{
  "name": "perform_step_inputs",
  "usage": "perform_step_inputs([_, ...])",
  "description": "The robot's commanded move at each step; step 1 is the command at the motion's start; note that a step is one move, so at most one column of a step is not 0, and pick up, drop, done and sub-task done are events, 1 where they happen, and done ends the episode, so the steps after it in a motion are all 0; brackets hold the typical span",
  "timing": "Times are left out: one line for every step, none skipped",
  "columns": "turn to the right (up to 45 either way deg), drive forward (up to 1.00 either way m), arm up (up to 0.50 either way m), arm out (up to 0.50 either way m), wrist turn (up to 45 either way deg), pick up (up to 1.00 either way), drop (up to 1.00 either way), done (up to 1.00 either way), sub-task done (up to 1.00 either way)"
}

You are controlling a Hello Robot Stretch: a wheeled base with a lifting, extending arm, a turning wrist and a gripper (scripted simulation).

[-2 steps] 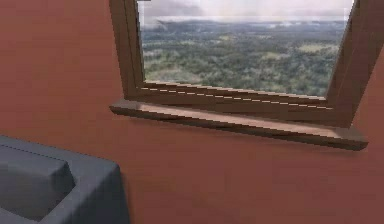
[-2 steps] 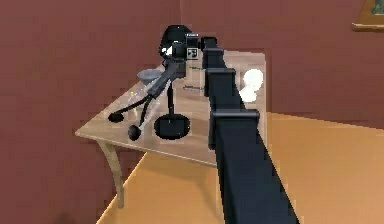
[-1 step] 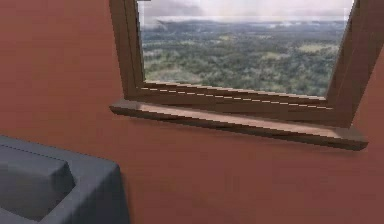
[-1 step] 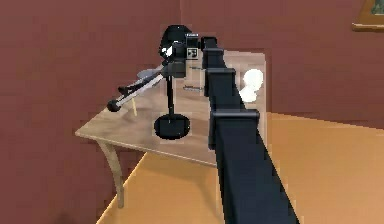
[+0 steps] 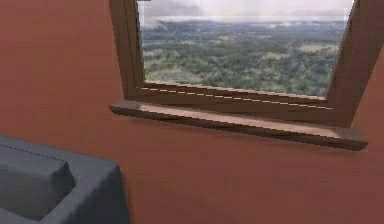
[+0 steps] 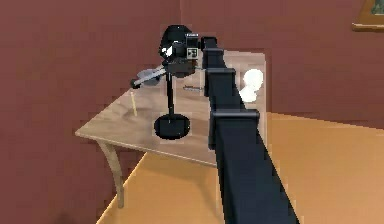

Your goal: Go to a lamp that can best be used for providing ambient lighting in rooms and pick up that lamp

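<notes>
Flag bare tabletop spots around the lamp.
Bare wood on the table runs from the lamp base out to the picture-left edge. Crowded farther back: gripper by the lamp head, arm crossing the right side, white object beyond it.

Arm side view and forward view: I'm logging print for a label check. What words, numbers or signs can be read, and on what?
None can be read.
The white squares on the arm: black marks, a pattern, no letters or digits.
The framed picture on the wall: too small to tell.
The window sill: no print.
</notes>
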Motion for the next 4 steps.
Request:
perform_step_inputs([0.0, 0.0, 0.0, 0.0, 27.0, 0.0, 0.0, 0.0, 0.0])
perform_step_inputs([0.0, 0.0, -0.28, 0.0, 0.0, 0.0, 0.0, 0.0, 0.0])
perform_step_inputs([0.0, 0.0, 0.0, 0.0, 0.0, 1.0, 0.0, 0.0, 0.0])
perform_step_inputs([0.0, 0.0, 0.1, 0.0, 0.0, 0.0, 0.0, 0.0, 0.0])
